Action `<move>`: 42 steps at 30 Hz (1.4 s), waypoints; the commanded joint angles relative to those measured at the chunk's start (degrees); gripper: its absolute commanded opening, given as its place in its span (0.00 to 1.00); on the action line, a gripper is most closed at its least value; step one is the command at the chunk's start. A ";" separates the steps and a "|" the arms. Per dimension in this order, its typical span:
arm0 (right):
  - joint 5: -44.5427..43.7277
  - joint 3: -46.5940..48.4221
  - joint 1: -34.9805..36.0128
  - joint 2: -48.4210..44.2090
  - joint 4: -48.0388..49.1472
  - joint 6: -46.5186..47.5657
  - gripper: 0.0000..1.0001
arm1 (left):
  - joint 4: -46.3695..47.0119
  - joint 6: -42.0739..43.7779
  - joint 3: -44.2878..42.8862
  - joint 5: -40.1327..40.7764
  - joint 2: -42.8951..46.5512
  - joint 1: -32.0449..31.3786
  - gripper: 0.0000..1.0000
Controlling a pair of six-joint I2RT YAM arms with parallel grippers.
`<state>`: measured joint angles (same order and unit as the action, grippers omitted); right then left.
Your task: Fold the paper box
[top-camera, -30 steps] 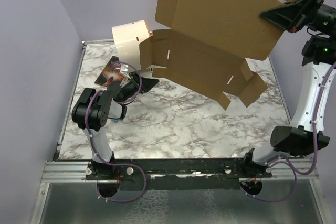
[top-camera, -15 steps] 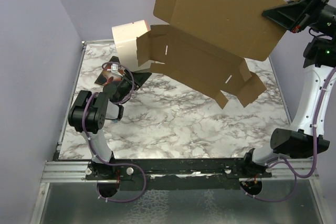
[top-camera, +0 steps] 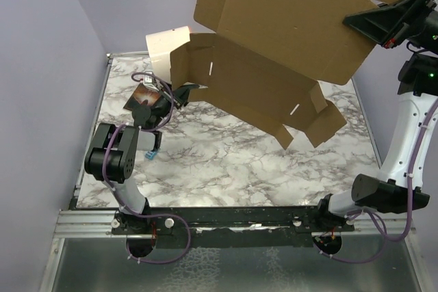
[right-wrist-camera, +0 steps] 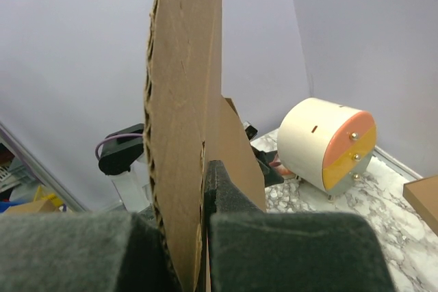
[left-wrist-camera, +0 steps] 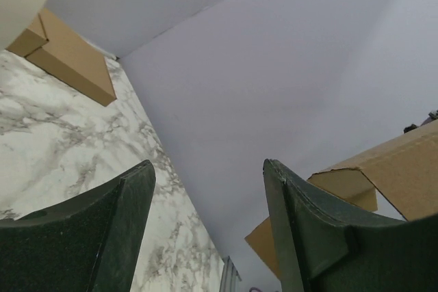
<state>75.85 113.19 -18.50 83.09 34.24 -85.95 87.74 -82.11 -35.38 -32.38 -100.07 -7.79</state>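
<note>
The paper box [top-camera: 287, 25], a large brown die-cut cardboard sheet with flaps and slots, hangs high above the table, its lower flaps [top-camera: 301, 117] dangling. My right gripper [top-camera: 363, 22] is shut on its right edge; in the right wrist view the cardboard [right-wrist-camera: 185, 100] stands edge-on between the pads [right-wrist-camera: 229, 193]. My left gripper [top-camera: 181, 94] is open and empty, low over the table's far left, just below the box's left flap. In the left wrist view its fingers [left-wrist-camera: 308, 230] frame the wall, with cardboard [left-wrist-camera: 397, 176] at the right.
A cream cylindrical drum [top-camera: 168, 49] with an orange-yellow face [right-wrist-camera: 349, 152] stands at the back left. A small dark picture card [top-camera: 144, 98] lies by the left gripper. Two smaller brown boxes [left-wrist-camera: 68, 56] sit by the back wall. Lilac walls enclose the marbled table [top-camera: 226, 162].
My left arm has risen and its gripper now points up toward the box's left flap. My right gripper has lifted the box slightly, shifting it left.
</note>
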 commanded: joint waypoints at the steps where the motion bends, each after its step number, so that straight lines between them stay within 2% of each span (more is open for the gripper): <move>1: -3.52 -1.02 -0.56 -1.19 0.07 -0.80 0.01 | 14.80 -0.32 -1.59 -5.47 4.96 -1.30 0.68; 10: -4.00 -2.14 -1.10 -0.75 1.75 -1.59 0.01 | 14.81 2.42 7.29 -8.96 13.64 -1.68 0.69; 24: -4.49 -2.00 -1.36 -1.33 1.99 -2.28 0.01 | 14.82 1.82 11.84 -11.05 14.15 -0.34 0.71; 42: -4.51 -2.14 -1.80 -1.16 3.23 -3.16 0.01 | 14.82 -0.68 16.95 -13.01 23.58 3.49 0.73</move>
<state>74.78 110.83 -19.62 82.54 36.03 -88.25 87.90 -82.39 -19.46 -42.94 -78.30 -4.75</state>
